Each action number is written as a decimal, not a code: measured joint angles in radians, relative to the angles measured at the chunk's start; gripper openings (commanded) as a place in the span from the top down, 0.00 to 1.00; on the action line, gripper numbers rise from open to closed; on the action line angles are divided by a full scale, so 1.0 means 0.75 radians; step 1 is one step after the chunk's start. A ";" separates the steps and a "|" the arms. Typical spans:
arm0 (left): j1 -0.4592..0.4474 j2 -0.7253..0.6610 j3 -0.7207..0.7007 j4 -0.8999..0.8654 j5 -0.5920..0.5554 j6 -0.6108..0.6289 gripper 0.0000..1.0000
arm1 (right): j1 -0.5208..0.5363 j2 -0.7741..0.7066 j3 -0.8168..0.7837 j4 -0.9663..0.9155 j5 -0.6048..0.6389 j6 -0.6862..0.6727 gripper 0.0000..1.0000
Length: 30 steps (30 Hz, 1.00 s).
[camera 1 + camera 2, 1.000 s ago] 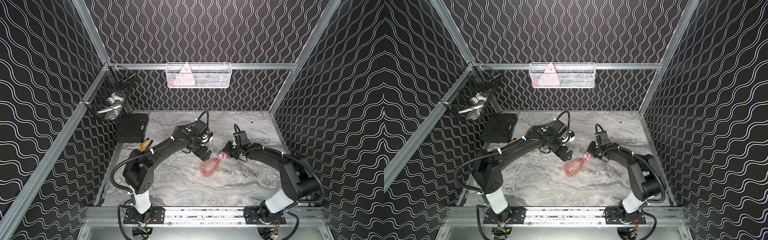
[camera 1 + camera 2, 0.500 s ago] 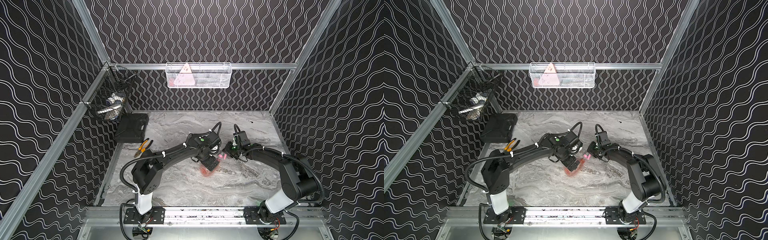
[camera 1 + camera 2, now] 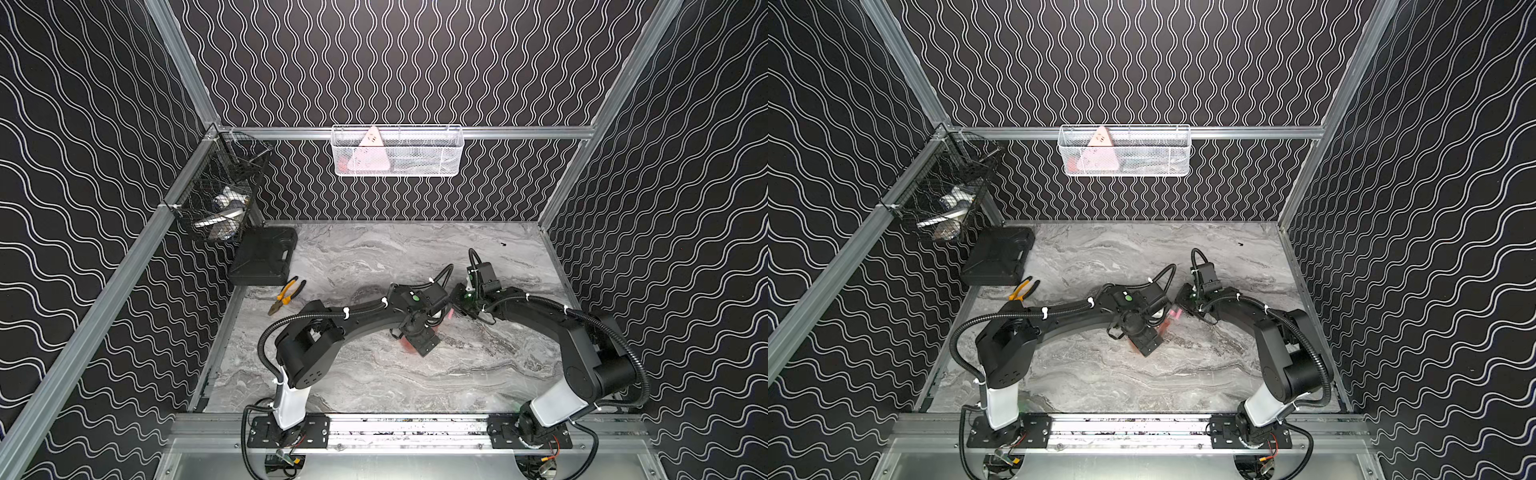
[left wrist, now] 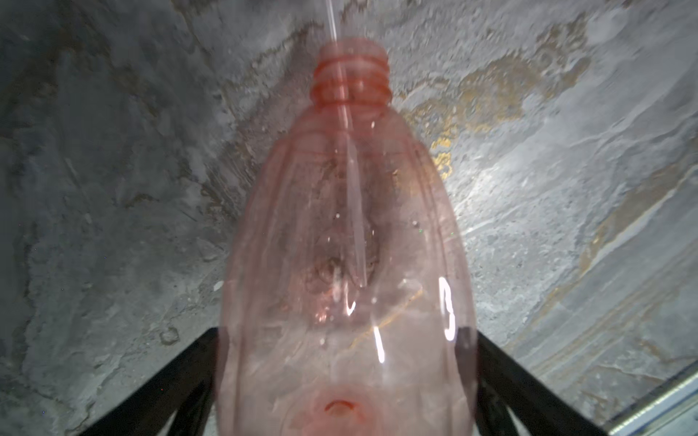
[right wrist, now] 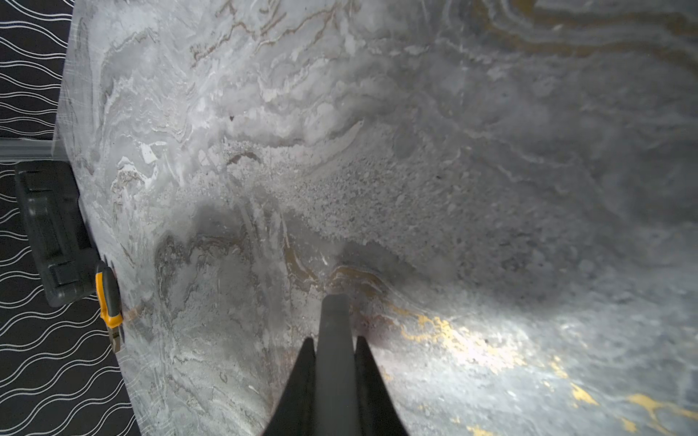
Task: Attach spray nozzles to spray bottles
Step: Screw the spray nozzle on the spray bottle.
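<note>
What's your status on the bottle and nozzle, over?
Left gripper open, straddling pink spray bottle lying down. Right gripper shut beside pink nozzle; grip unconfirmed. Tube runs through bottle neck. Pliers off to side.

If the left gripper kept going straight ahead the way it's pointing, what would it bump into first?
The pink spray bottle. It lies between the open fingers of the left gripper, base nearest, so that base probably comes first; how near is unclear. The tube of the spray nozzle is already inside it.

Black case [image 3: 264, 255] at the marble table's [image 3: 374, 257] far left corner, pliers [image 3: 286, 296] just beside. White basket [image 3: 424, 164] on back wall, holding triangular plate [image 3: 370, 157]. Black basket [image 3: 208, 216] on left wall.
</note>
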 measured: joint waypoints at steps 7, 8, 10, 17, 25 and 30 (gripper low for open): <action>-0.001 -0.069 -0.127 0.105 -0.027 -0.007 0.22 | -0.002 0.001 0.000 0.005 -0.007 0.001 0.84; -0.001 -0.077 -0.134 0.116 -0.029 -0.009 0.26 | -0.002 0.001 0.000 0.004 -0.007 0.001 0.84; -0.001 -0.089 -0.147 0.142 -0.027 -0.009 0.33 | -0.002 0.001 0.000 0.004 -0.011 0.002 0.84; -0.001 -0.094 -0.176 0.208 -0.018 -0.009 0.42 | -0.004 -0.022 0.024 -0.023 -0.010 0.000 0.84; 0.014 -0.278 -0.325 0.433 -0.021 -0.003 0.46 | -0.097 -0.211 0.189 -0.151 0.037 -0.046 0.83; 0.038 -0.469 -0.585 0.883 0.023 -0.010 0.47 | -0.110 -0.293 0.345 -0.218 0.044 -0.113 0.83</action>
